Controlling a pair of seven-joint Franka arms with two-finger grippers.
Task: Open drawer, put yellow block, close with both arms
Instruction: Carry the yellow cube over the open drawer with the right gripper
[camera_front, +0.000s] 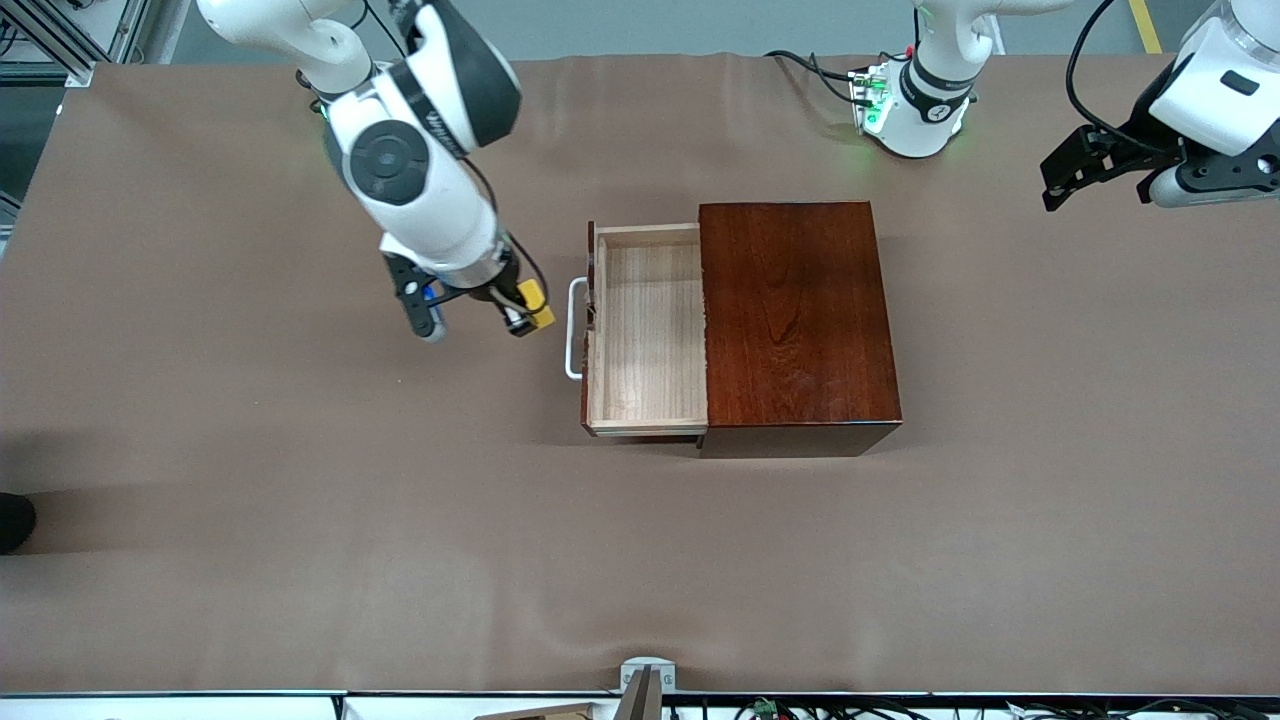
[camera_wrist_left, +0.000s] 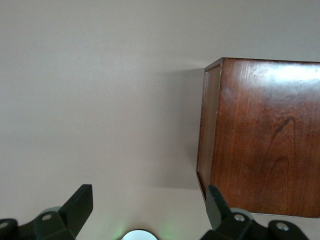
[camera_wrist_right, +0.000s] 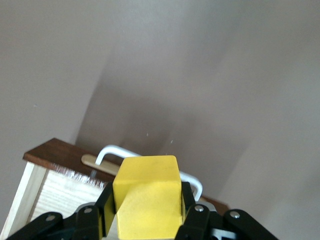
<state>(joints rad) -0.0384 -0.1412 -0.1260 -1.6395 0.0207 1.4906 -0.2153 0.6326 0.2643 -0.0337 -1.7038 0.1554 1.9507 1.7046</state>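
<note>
The dark reddish-brown box (camera_front: 795, 310) stands mid-table. Its pale-wood drawer (camera_front: 650, 340) is pulled out toward the right arm's end and is empty; its white handle (camera_front: 573, 330) faces that end. My right gripper (camera_front: 528, 308) is shut on the yellow block (camera_front: 533, 296) and holds it over the table just in front of the handle. In the right wrist view the block (camera_wrist_right: 147, 192) sits between the fingers (camera_wrist_right: 187, 200), with the handle (camera_wrist_right: 117, 150) and drawer (camera_wrist_right: 55, 192) below. My left gripper (camera_front: 1075, 170) is open and empty over the left arm's end of the table; its wrist view shows the box (camera_wrist_left: 265, 145).
The left arm's green-lit base (camera_front: 905, 105) stands farther from the front camera than the box. A dark object (camera_front: 15, 520) sits at the table's edge at the right arm's end. A small metal bracket (camera_front: 645, 680) is at the near edge.
</note>
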